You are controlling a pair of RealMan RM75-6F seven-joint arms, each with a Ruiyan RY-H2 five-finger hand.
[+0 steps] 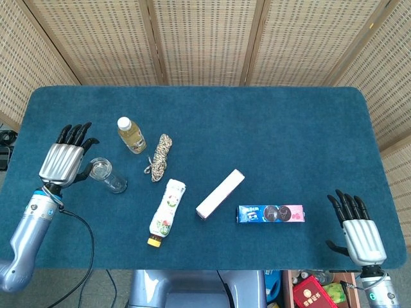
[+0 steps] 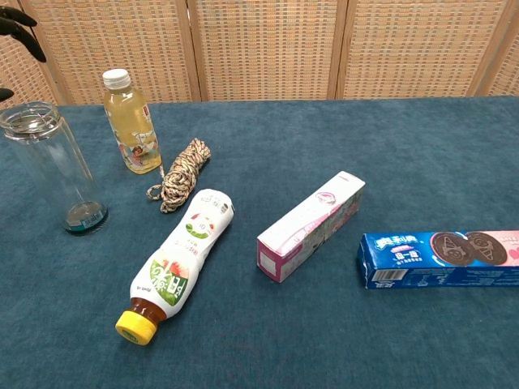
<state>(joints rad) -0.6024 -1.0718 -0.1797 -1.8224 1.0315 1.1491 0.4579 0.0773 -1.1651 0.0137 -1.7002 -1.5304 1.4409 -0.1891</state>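
Left hand: the left hand (image 1: 61,160) hovers at the left edge of the desk (image 1: 257,128), fingers spread, holding nothing; in the chest view only its dark fingertips (image 2: 20,20) show at the top left corner.
Nearest thing: the clear glass jar (image 1: 106,174) stands upright just to the right of that hand, apart from it as far as the head view shows; its mouth is open at the top (image 2: 32,117).
Step in hand, as I judge it: the hand stands beside the jar with a small gap between them.
Doing it well: any grip should go round the jar's wall below the rim, thumb on one side and fingers opposite, since the glass is tall, narrow and likely to tip if nudged high up.
Risk: the yellow drink bottle (image 1: 131,135) stands near, further and to the right; a sideways push on the jar could reach it.
Right hand: the right hand (image 1: 359,234) hovers at the near right edge, fingers spread, holding nothing, well apart from everything.
Other things: a coil of rope (image 1: 160,156), a lying white bottle (image 1: 167,204), a pink box (image 1: 220,194) and a blue biscuit box (image 1: 270,213).
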